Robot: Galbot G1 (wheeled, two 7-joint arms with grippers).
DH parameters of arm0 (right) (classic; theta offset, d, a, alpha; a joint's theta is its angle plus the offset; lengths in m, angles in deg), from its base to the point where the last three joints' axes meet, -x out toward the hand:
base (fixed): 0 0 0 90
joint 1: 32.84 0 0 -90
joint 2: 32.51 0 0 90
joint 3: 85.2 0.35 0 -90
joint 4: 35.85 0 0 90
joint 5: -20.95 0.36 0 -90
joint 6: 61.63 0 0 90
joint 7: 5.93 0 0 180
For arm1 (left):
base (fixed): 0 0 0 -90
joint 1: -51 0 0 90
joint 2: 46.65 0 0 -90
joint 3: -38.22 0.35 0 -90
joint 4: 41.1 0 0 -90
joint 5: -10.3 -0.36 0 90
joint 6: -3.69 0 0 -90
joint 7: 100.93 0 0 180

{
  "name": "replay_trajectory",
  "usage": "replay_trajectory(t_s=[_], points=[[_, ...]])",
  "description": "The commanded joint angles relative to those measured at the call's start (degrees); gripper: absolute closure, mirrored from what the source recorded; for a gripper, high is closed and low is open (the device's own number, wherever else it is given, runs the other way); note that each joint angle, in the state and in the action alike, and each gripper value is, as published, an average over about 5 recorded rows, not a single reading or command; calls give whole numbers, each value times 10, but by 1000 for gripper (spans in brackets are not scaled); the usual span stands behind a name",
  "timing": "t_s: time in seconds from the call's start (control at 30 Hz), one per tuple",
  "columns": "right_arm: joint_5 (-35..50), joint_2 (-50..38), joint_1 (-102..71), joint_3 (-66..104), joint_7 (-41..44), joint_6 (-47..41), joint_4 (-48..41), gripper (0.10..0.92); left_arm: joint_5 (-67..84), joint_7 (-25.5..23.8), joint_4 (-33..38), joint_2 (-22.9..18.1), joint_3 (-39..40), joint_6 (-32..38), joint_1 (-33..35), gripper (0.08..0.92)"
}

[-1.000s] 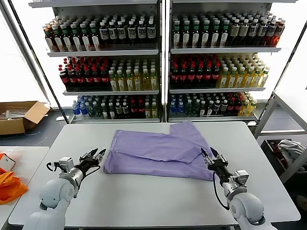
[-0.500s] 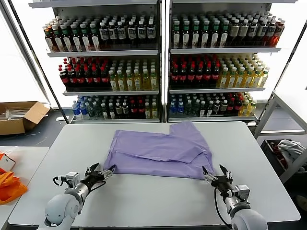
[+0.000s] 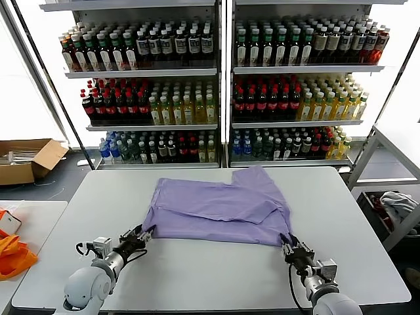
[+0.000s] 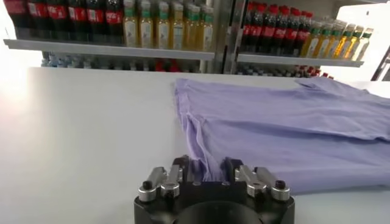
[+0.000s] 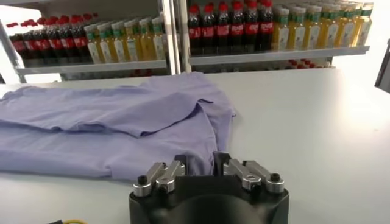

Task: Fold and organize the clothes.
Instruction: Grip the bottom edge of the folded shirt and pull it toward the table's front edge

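Note:
The lavender T-shirt lies partly folded on the white table, one sleeve pointing toward the shelves. My left gripper sits low at the shirt's near left corner. In the left wrist view the left gripper has a puckered ridge of the T-shirt between its open fingers. My right gripper is at the near right corner. In the right wrist view the right gripper is closing on the hem of the T-shirt.
Shelves of bottles stand behind the table. A cardboard box lies on the floor at far left, orange fabric on a side table. A whitish cloth heap sits at the right beside a metal frame.
Both grippers came down and in to the shirt's near corners, then the right one began closing from wide open onto the fabric. The shirt's near edge shifted slightly.

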Motion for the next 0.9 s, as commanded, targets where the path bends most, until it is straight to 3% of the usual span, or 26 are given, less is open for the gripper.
replay_trajectory(t_s=[0.03, 0.33, 0.5, 0.9], points=[[-1, -3, -8, -1, 0, -5, 10, 885, -1, 2, 17, 3, -6, -5, 19, 676], [4, -39, -84, 13, -4, -7, 91, 917, -2, 21, 123, -7, -57, -16, 134, 898], [8, -62, -146, 32, 2, -3, 126, 917, -16, 27, 192, -26, -69, -24, 201, 904], [-7, -62, -256, 55, 8, 2, 182, 917, -25, 27, 244, -26, -93, -24, 252, 904]])
